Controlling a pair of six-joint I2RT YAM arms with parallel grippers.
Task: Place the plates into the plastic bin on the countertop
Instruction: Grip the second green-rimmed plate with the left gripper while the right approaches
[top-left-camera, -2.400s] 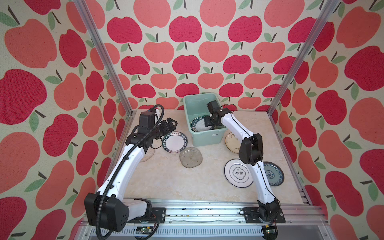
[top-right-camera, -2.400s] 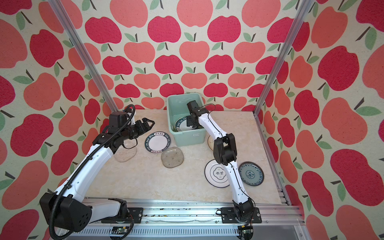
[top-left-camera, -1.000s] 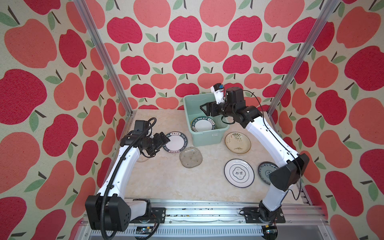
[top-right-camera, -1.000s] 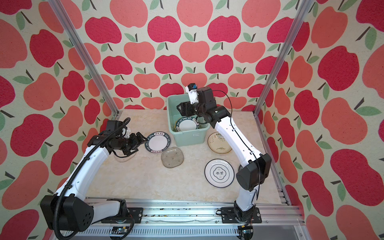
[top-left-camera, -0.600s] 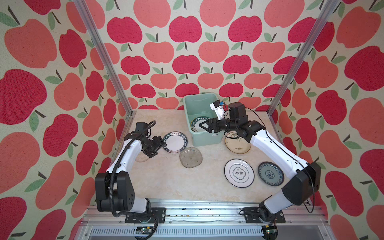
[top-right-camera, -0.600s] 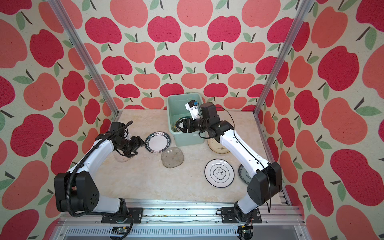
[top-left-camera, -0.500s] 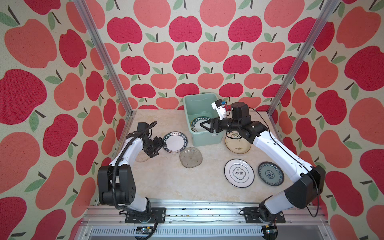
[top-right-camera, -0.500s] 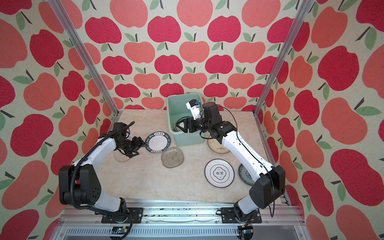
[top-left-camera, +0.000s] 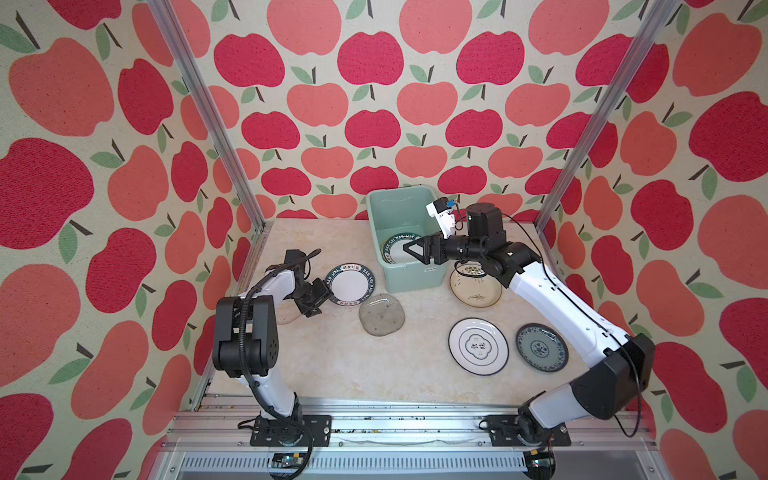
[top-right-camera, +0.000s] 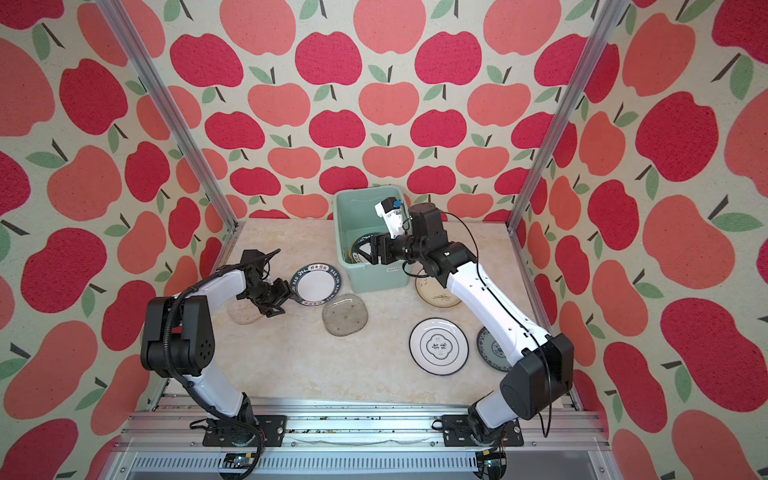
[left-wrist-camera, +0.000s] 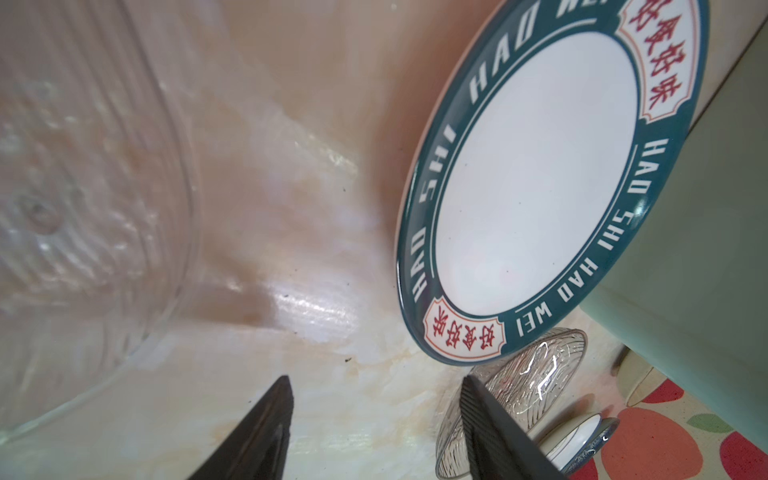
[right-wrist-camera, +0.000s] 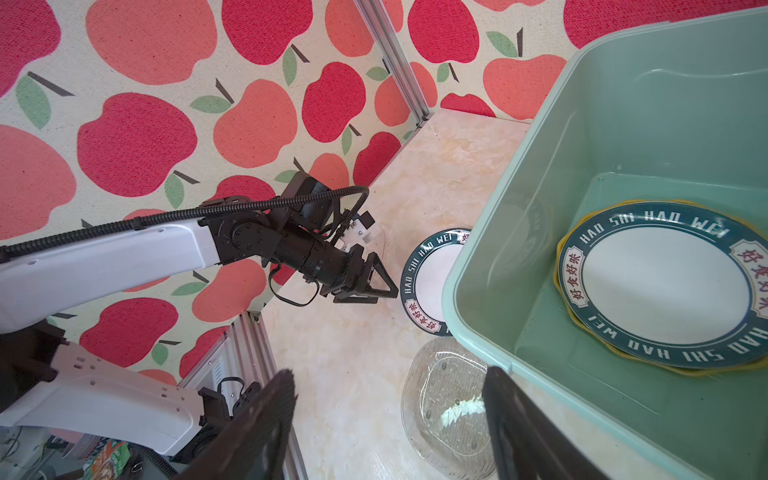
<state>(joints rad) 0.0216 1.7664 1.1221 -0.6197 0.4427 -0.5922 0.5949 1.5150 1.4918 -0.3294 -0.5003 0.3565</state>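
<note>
In a top view the green-rimmed plate (top-left-camera: 350, 285) lies flat just beside the plastic bin (top-left-camera: 411, 276). The left gripper (top-left-camera: 323, 293) is at its edge away from the bin, and the right gripper (top-left-camera: 409, 250) hovers over the bin.
Left wrist view: jaws apart, empty, plate ahead.
Right wrist view: jaws wide, empty.

**Bright, Soft Light, Some Blur Up Close**

Both top views are bright and sharp, with only faint shadows on the tabletop (top-left-camera: 332, 353) near the plastic bin (top-left-camera: 403, 277). In the left wrist view, the clear glass plate (left-wrist-camera: 83, 187) far from the bin is blurry, and a shiny white spot glares on the tabletop. The green-rimmed plate (right-wrist-camera: 665, 282) inside the bin looks sharp.
</note>
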